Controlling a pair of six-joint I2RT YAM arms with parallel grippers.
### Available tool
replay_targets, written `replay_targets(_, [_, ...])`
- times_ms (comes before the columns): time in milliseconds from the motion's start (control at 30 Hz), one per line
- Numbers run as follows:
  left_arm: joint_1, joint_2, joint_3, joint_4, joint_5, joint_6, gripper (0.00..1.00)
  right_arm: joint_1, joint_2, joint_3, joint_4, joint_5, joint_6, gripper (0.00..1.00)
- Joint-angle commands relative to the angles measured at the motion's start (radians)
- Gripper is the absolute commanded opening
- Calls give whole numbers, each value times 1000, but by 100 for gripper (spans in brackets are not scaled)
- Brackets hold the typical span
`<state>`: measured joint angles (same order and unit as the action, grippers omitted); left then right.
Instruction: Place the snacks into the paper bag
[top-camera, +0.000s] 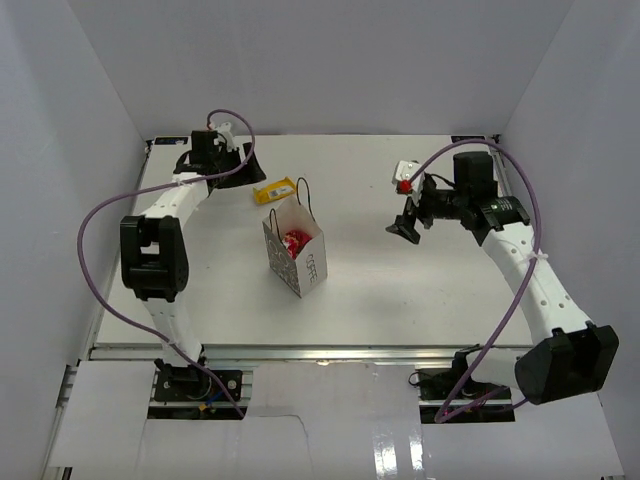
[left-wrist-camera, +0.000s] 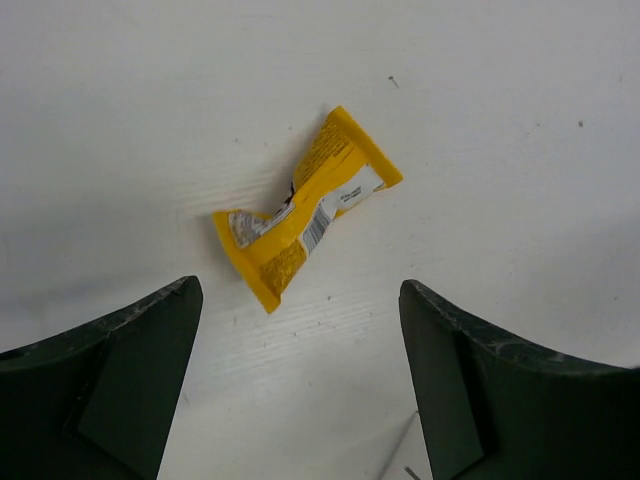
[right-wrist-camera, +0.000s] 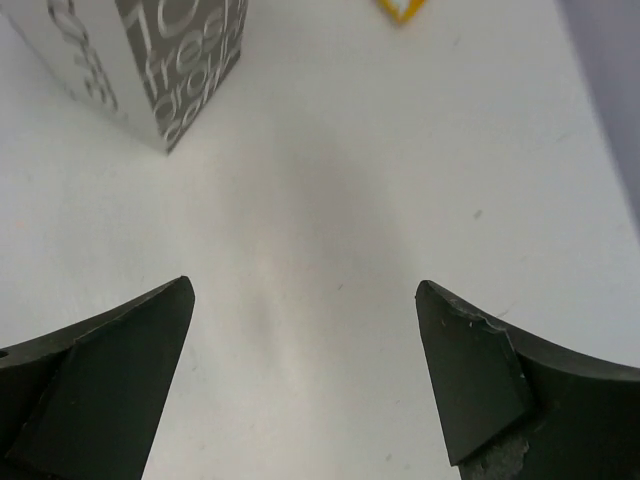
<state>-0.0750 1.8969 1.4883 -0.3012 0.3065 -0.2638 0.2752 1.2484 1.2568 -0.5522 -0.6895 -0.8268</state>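
Trouble first, starting from the near side. The small white paper bag (top-camera: 305, 262), grey-lettered with thin black cord handles, stands upright in the middle of the white table (top-camera: 400, 310). It is light and neither arm steadies it. A packet dropped against its rim, or a finger snagging a handle, could well tip it and spill the red-pink pouch (top-camera: 293, 240) showing in its mouth. Just beyond the bag's far side, the crumpled yellow wrapper (left-wrist-camera: 305, 205) lies flat on the table. It's thin, so fingers coming down might skid it away, or pinch only a corner and lose it on the carry. Off to the right, close by the right wrist, the small red and silvery-white lump (top-camera: 404, 178) is part of the arm. It's the camera and cable fitting, not another packet. Now the hands. The right gripper (right-wrist-camera: 302, 290), the nearer one, hangs over the table to the right of the bag. Its jaws are spread wide with nothing between them, and it touches nothing. The left gripper (left-wrist-camera: 298, 288), far back on the left, points at the yellow wrapper. That wrapper sits ahead of its fingers, not between them, and this hand is also wide apart and empty.
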Motion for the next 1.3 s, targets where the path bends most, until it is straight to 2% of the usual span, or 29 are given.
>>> replay_targets(0, [-9,60,171,-1,181,312,90,-71,-32,-133,-126,-60,-132,98])
replay_targets(133, [-11,171,260,-3,279,383,86,-158,-29,-180,-184,-64,-173,98])
replay_targets(300, [-48,313,374,-3,215,425,83,-202,23,-137,-225,-71,-170,98])
replay_targets(400, [-86,358,391,-25,186,478,81,-209,51,-108,-233,-70,-161,98])
replay_targets(567, [-132,361,317,-56,80,592,80,-217,69,-112,-230,-67,-155,98])
replay_targets(700, [-135,386,309,-61,-21,581,74,-220,74,-123,-226,-76,-150,98])
replay_targets(733, [-135,389,313,-59,-38,574,71,-222,74,-123,-226,-77,-149,98])
replay_targets(767, [-138,393,319,-59,-52,565,61,-220,74,-123,-226,-82,-150,98])
replay_targets(867, [-137,393,320,-62,-84,528,39,-220,72,-119,-224,-88,-147,98])
replay_targets(967, [-135,375,311,-64,-101,492,26,-222,63,-119,-224,-97,-144,98])
replay_targets(1133, [-106,273,288,-59,-145,356,18,-220,52,-122,-219,-122,-137,98])
replay_targets(1267, [-17,130,255,-50,-71,172,12,-220,39,-126,-216,-154,-124,98])
